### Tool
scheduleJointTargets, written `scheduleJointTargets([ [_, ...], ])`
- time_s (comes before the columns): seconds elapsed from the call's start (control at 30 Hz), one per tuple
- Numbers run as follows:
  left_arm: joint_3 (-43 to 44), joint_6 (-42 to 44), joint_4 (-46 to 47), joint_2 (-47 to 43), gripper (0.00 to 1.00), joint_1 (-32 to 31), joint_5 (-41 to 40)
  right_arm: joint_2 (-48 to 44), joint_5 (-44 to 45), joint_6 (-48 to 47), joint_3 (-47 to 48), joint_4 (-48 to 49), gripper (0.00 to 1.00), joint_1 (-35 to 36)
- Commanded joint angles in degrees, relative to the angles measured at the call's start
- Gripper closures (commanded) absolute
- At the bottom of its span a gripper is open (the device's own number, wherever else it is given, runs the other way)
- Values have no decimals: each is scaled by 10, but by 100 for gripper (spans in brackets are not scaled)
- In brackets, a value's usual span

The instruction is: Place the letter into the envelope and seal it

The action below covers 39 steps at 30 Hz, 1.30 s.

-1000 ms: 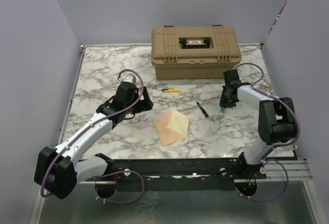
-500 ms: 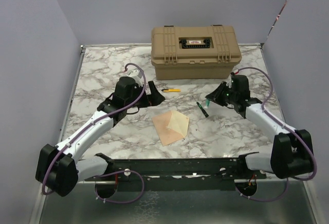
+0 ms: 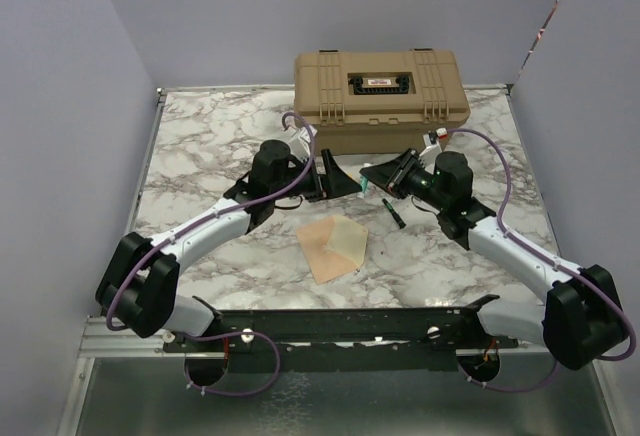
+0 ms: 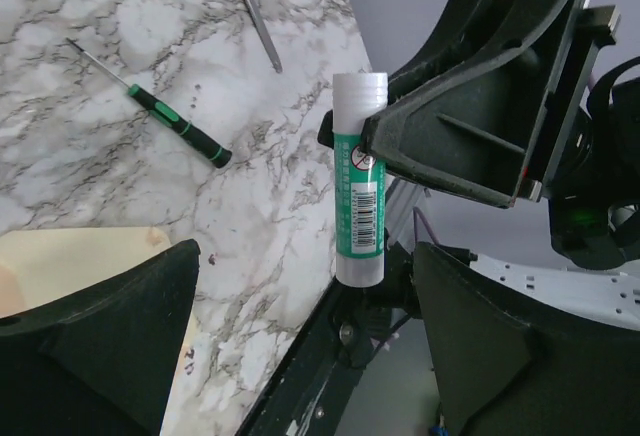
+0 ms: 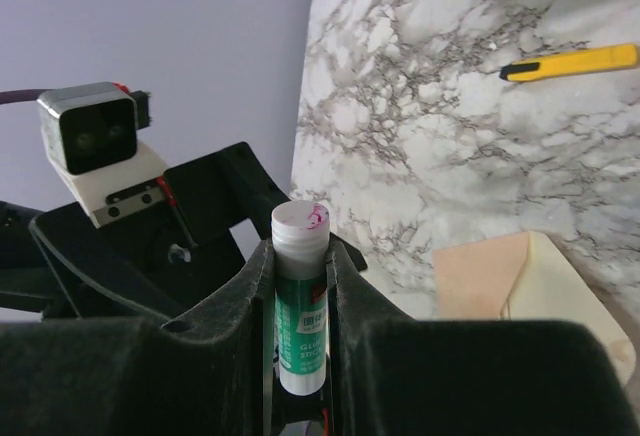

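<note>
Paper, likely light and floppy: envelope (image 3: 322, 251) lies flap-open by the middle of the table (image 3: 190, 146) near edge; pinch an edge. Right gripper (image 5: 300, 261) clamps a glue stick (image 5: 298, 341); left gripper (image 3: 340, 178) gapes wide, facing it.

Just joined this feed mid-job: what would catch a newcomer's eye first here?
The right claw grips a green-and-white glue stick in mid-air, facing the open left claw. Nearer the bases a peach-tan paper envelope lies flat, pale yellow flap open; a tan plastic toolbox sits behind.
</note>
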Motion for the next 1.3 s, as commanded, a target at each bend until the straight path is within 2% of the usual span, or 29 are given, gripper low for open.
scheduleJointTargets([
  [0.0, 20, -41, 68, 28, 17, -18, 57, -1, -15, 41, -2, 57, 84, 9],
  [0.1, 24, -48, 79, 41, 33, -28, 64, 3, -18, 52, -6, 73, 84, 11],
  [0.27, 25, -52, 80, 55, 51, -33, 62, -2, -31, 56, -11, 79, 84, 12],
  [0.43, 25, -40, 96, 57, 59, -33, 70, -13, -41, 43, -13, 49, 83, 12],
  [0.47, 25, -38, 97, 58, 65, -33, 73, -16, -41, 41, -13, 42, 83, 12],
  [0.53, 24, -32, 98, 62, 91, -34, 89, -21, -44, 36, -12, 24, 82, 12],
  [0.57, 22, -27, 98, 61, 100, -35, 96, -24, -46, 33, -9, 15, 81, 12],
  [0.63, 10, -8, 98, 53, 100, -37, 109, -27, -55, 21, 7, -15, 77, 12],
  [0.8, -20, 69, 87, 6, 100, -39, 147, -54, -49, -35, 56, -151, 56, 12],
  [0.93, -26, 110, 84, -35, 100, -39, 210, -50, -81, -99, 113, -264, 55, 12],
  [1.03, -25, 146, 54, -63, 100, -39, 216, -44, -118, -133, 146, -325, 57, 12],
  [1.17, -9, 162, 12, -73, 100, -39, 222, -50, -165, -161, 169, -366, 55, 12],
  [1.27, -6, 173, -5, -78, 100, -39, 224, -61, -195, -163, 168, -358, 50, 12],
])
